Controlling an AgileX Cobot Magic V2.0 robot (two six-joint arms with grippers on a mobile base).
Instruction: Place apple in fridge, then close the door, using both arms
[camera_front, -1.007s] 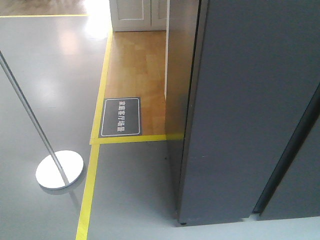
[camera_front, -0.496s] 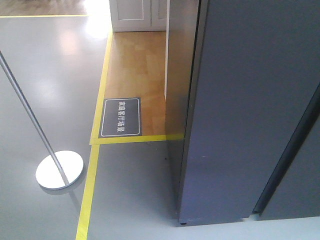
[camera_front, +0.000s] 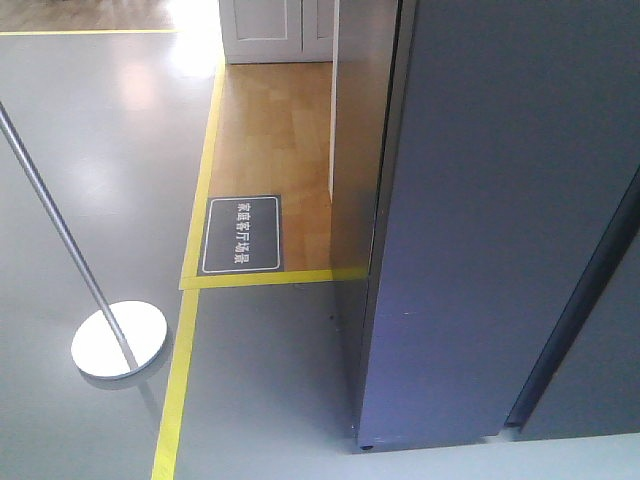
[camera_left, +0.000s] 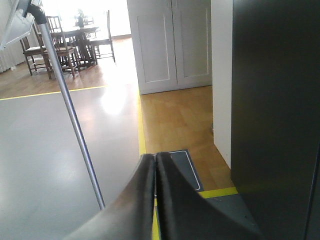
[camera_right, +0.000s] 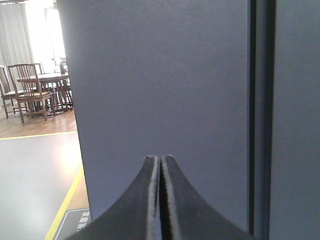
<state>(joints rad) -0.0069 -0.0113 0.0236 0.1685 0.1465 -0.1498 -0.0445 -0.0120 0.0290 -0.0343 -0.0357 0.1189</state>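
Plainly, my left gripper (camera_left: 155, 165) is pressed closed on nothing, aimed over the floor sign (camera_front: 241, 234). My right gripper (camera_right: 160, 167) is likewise closed and empty, facing the shut fridge (camera_front: 500, 220), probably awaiting its door. No apple shows.

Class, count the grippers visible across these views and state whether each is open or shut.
2. The left gripper is shut, over the yellow line; the right gripper is shut, facing the fridge.

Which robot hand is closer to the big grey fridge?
Right. The right gripper, shut, points straight at the fridge, whose grey front fills its view. The left gripper, also shut, points past the fridge's side toward the floor sign.
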